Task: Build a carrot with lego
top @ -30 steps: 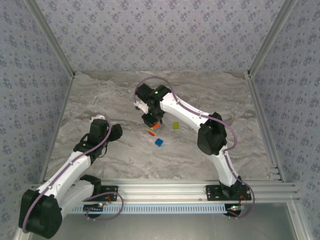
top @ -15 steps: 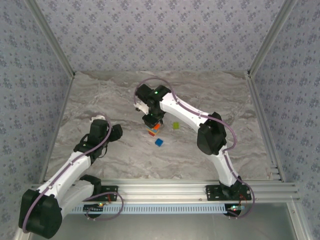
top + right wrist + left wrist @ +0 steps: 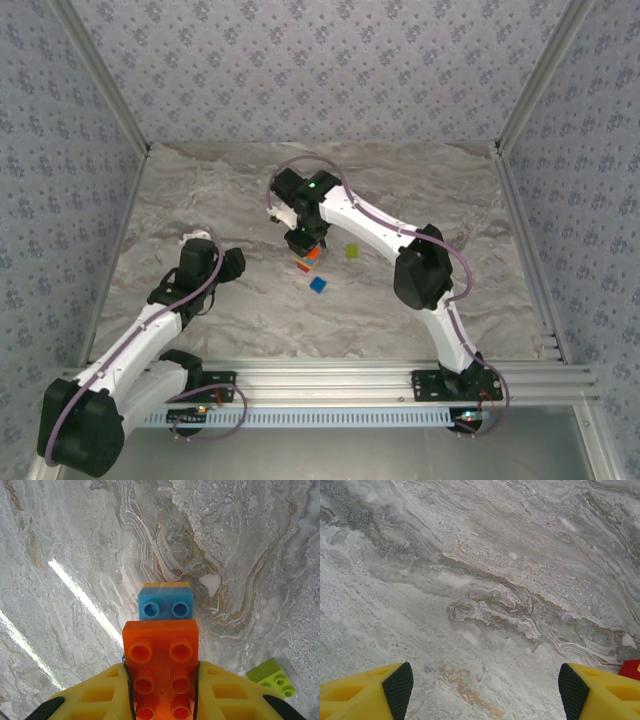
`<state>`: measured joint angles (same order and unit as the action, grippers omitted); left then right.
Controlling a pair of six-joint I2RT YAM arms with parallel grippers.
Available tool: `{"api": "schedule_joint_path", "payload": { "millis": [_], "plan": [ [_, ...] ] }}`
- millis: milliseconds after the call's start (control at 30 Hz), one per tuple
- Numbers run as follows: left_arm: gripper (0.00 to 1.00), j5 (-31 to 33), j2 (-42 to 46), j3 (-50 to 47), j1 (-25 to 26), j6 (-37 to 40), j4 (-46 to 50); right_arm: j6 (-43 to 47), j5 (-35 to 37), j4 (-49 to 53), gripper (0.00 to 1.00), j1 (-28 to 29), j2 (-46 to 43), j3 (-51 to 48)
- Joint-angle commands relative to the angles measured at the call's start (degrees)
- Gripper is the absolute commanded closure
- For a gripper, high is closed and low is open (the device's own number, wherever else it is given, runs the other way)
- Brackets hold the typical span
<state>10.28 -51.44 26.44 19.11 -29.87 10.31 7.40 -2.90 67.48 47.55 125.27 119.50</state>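
Inspecting the right gripper (image 3: pixel 161 680) through its wrist camera: its yellow fingers (image 3: pixel 95 696) are clamped on the sides of an orange brick (image 3: pixel 161 667), studs facing the camera. Just beyond that brick's far end sits a smaller blue two-stud brick (image 3: pixel 165 603), with a thin orange edge showing past it. Whether the held brick touches the blue one cannot be told.

From the top camera, the right gripper (image 3: pixel 309 246) is near the middle of the marble table (image 3: pixel 200 190). Directly at its tip lies the partial carrot (image 3: pixel 302 265), a short stack showing red, orange and blue.

Loose lego:
- a single blue brick (image 3: pixel 318 285) lies just in front of the stack, apart from it;
- a lime green brick (image 3: pixel 351 251) lies to the right of the gripper, apart from the stack; it also appears at the lower right of the right wrist view (image 3: pixel 270 677).

The left gripper (image 3: pixel 234 262) is off to the left of the bricks, well apart from them. In its wrist view the left gripper (image 3: pixel 485 692) has its black-padded yellow fingers (image 3: pixel 365 694) spread wide over bare marble, holding nothing. A red corner (image 3: pixel 631 670) shows at the right edge of that view.
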Motion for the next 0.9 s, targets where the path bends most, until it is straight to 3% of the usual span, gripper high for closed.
{"api": "schedule_joint_path", "payload": {
  "millis": [0, 867],
  "plan": [
    [0.21, -0.51, 0.63, -0.44, -0.31, 0.6, -1.06, 0.79, -1.32, 0.72, 0.7, 0.52, 3.02, 0.82],
    [0.21, -0.57, 0.4, -0.63, -0.3, 0.69, -1.69, -0.71, -1.9, 0.49, 0.7, 0.36, 6.46, 0.38]
  ]
}}
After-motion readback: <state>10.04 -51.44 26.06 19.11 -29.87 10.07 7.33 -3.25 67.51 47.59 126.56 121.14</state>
